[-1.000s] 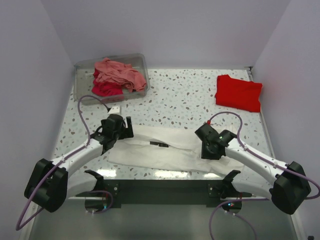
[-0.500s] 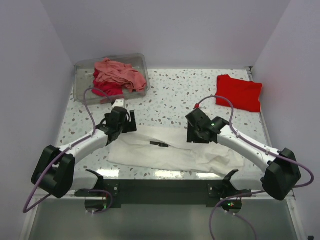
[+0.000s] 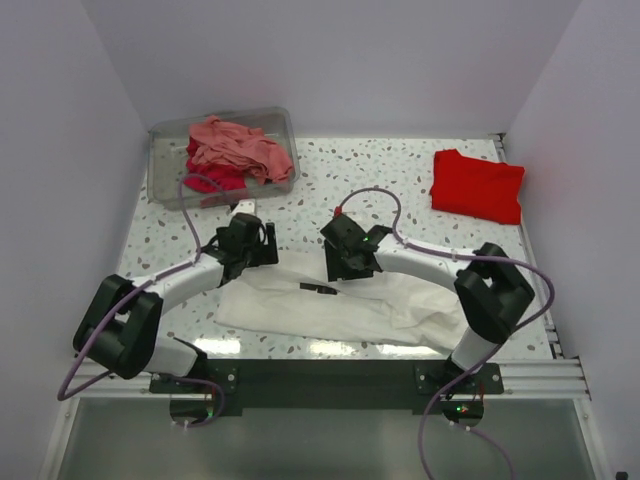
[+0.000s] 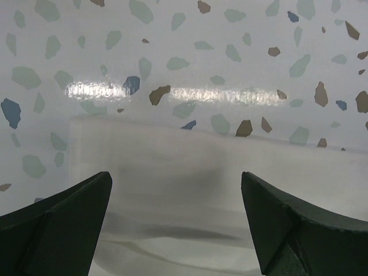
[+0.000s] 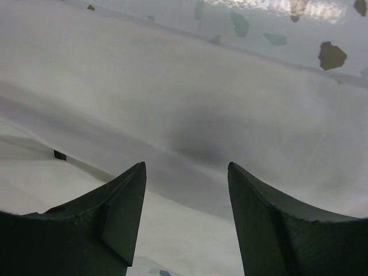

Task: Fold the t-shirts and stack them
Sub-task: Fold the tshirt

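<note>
A white t-shirt [image 3: 330,300] lies folded into a long strip across the near part of the table, its cloth filling the lower part of the left wrist view [image 4: 184,201] and most of the right wrist view [image 5: 172,103]. My left gripper [image 3: 256,248] hovers open over its far left corner, nothing between the fingers [image 4: 69,224]. My right gripper [image 3: 345,262] stands open over the strip's far edge near the middle, fingers [image 5: 109,218] apart and empty. A bright red t-shirt [image 3: 478,185] lies folded at the far right.
A clear plastic bin [image 3: 160,165] at the far left holds crumpled salmon-pink [image 3: 235,145] and crimson [image 3: 212,180] t-shirts. Pale walls close in the table on three sides. Speckled tabletop [image 3: 370,180] shows between the bin and the red shirt.
My right arm swung left along the white shirt, from its right end to near the middle, its jaws opening wider. The left gripper crept slightly farther and right.
</note>
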Robot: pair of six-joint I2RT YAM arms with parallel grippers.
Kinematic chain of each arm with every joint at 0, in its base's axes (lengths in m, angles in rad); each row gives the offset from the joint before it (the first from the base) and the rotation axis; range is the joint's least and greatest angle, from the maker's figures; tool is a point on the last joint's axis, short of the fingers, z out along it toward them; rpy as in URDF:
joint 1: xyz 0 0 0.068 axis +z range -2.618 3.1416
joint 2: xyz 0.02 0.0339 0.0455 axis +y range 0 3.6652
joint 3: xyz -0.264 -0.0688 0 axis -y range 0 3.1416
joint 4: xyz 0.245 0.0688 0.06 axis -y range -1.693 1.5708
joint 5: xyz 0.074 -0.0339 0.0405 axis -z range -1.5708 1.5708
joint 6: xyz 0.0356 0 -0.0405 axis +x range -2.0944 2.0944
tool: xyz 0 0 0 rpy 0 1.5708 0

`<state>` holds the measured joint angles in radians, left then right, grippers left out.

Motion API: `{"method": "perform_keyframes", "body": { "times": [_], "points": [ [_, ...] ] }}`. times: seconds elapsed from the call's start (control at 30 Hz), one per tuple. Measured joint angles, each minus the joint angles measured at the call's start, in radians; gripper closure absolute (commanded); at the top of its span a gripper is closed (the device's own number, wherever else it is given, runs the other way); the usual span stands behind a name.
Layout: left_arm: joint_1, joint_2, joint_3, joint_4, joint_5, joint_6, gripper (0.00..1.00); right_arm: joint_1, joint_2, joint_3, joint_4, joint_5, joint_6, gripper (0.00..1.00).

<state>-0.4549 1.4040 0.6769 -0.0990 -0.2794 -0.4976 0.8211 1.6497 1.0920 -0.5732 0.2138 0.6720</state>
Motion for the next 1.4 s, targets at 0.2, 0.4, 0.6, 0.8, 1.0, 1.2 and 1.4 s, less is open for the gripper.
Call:
{"method": "perform_keyframes", "body": {
  "times": [0.2, 0.4, 0.6, 0.8, 1.0, 1.2, 1.4],
  "points": [
    [-0.002, -0.049, -0.078, -0.002, 0.01, 0.0, 0.0, 0.055, 0.129, 0.064, 0.044, 0.0, -0.008, 0.37],
    [-0.006, -0.166, -0.136, -0.047, 0.012, 0.0, 0.0, 0.093, 0.139, 0.069, 0.055, 0.0, -0.007, 0.37],
    [-0.006, -0.275, -0.152, -0.09, 0.013, 0.0, 0.0, 0.12, 0.139, 0.051, 0.08, -0.012, -0.004, 0.37],
    [-0.006, -0.276, -0.147, -0.109, 0.013, -0.001, 0.0, 0.147, 0.137, 0.03, 0.083, -0.023, 0.005, 0.37],
    [-0.006, -0.178, -0.071, -0.093, 0.027, -0.018, 0.0, 0.148, 0.061, 0.03, 0.053, 0.005, 0.018, 0.27],
    [-0.035, -0.098, -0.056, -0.029, 0.067, -0.056, 0.0, 0.114, -0.095, -0.006, 0.014, 0.068, 0.032, 0.23],
    [-0.085, -0.016, -0.07, 0.057, 0.118, -0.105, 0.0, -0.06, -0.218, -0.162, 0.005, 0.077, 0.035, 0.21]
  ]
}}
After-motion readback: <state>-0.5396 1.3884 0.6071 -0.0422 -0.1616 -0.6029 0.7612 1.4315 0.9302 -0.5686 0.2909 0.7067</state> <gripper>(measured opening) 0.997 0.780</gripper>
